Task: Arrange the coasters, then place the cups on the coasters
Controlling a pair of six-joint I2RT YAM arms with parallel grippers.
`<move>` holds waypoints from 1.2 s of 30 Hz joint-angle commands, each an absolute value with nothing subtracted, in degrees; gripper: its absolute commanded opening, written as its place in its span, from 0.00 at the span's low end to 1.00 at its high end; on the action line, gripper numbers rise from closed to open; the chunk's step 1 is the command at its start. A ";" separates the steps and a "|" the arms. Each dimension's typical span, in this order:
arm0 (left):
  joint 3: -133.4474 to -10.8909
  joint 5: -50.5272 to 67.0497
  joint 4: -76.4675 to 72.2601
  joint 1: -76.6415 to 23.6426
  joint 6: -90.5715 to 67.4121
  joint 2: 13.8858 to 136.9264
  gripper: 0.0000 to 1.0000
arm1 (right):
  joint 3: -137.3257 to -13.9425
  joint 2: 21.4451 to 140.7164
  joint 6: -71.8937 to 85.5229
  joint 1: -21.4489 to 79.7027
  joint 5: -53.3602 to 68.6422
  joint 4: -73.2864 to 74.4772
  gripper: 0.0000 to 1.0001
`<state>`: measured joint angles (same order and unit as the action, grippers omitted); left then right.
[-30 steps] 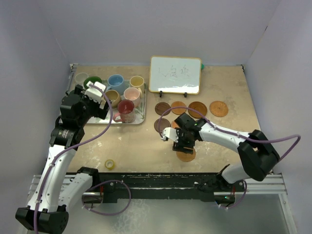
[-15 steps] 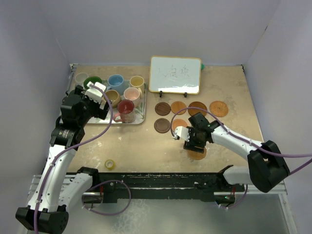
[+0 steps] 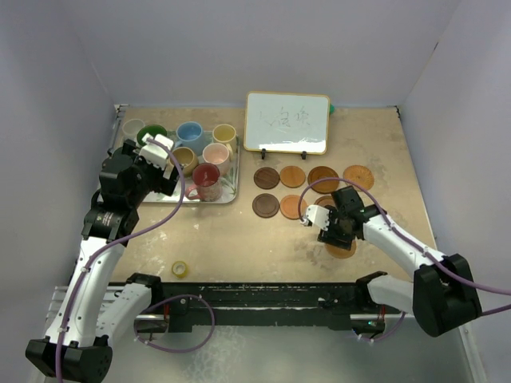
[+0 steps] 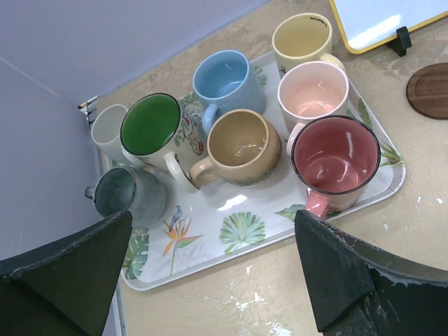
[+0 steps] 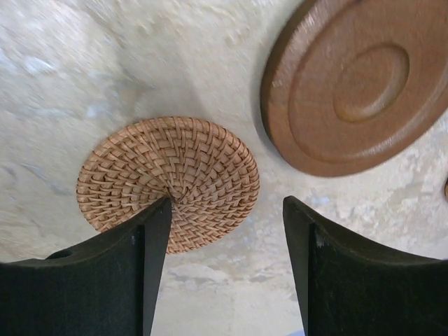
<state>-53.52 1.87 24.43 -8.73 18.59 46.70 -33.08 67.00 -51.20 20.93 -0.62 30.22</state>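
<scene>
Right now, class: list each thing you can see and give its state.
Mugs: eight, upright, empty.
Tray: lying flat, holding all of them.
Rattan coaster: flat, bare.
Right fingers: open, one tip over that coaster's middle.
Other coasters: flat, bare.
Whiteboard: standing, written on.
Tape roll: lying flat.
Left fingers: open, above the mugs.

woven orange coaster (image 5: 168, 183), ringed brown coaster (image 5: 364, 77), leaf-patterned tray (image 4: 241, 234), red mug (image 4: 334, 159)

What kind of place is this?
Probably a robot lab test cell: plain walls boxing in a scuffed table, two arms bolted at its edge, a small whiteboard propped behind.
</scene>
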 commanded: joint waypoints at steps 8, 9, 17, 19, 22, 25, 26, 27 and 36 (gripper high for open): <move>-53.27 1.85 21.49 -8.35 18.63 45.60 0.95 | -32.12 70.79 -62.04 6.86 -7.31 36.54 0.67; -53.26 1.85 21.53 -8.35 18.63 45.54 0.95 | -32.81 71.91 -62.60 5.46 -7.25 36.38 0.67; -53.40 2.27 21.67 -8.35 18.90 45.83 0.95 | -41.61 82.54 -63.00 -4.48 -4.49 32.82 0.65; -53.58 2.34 21.76 -8.35 18.94 46.02 0.95 | -44.19 85.36 -60.92 -5.10 -3.18 32.44 0.64; -53.76 2.46 21.72 -8.35 19.06 46.14 0.96 | -47.51 89.16 -57.90 -5.41 -2.44 31.23 0.64; -53.91 2.63 21.89 -8.35 19.11 46.39 0.95 | -51.21 92.58 -54.30 -5.62 -2.12 30.21 0.64; -53.90 2.78 21.91 -8.35 19.15 46.45 0.95 | -52.42 93.56 -53.06 -5.70 -2.13 30.03 0.64; -53.94 2.93 21.96 -8.35 19.12 46.48 0.95 | -53.60 94.62 -51.91 -5.83 -2.18 29.86 0.64; -54.23 3.47 22.38 -8.35 19.24 46.30 0.95 | -61.71 100.54 -45.41 -6.59 -4.26 28.47 0.63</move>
<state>-53.52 2.59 24.49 -8.73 18.63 46.61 -57.14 98.19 -48.34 -5.98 -2.90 46.30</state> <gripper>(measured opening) 0.950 0.641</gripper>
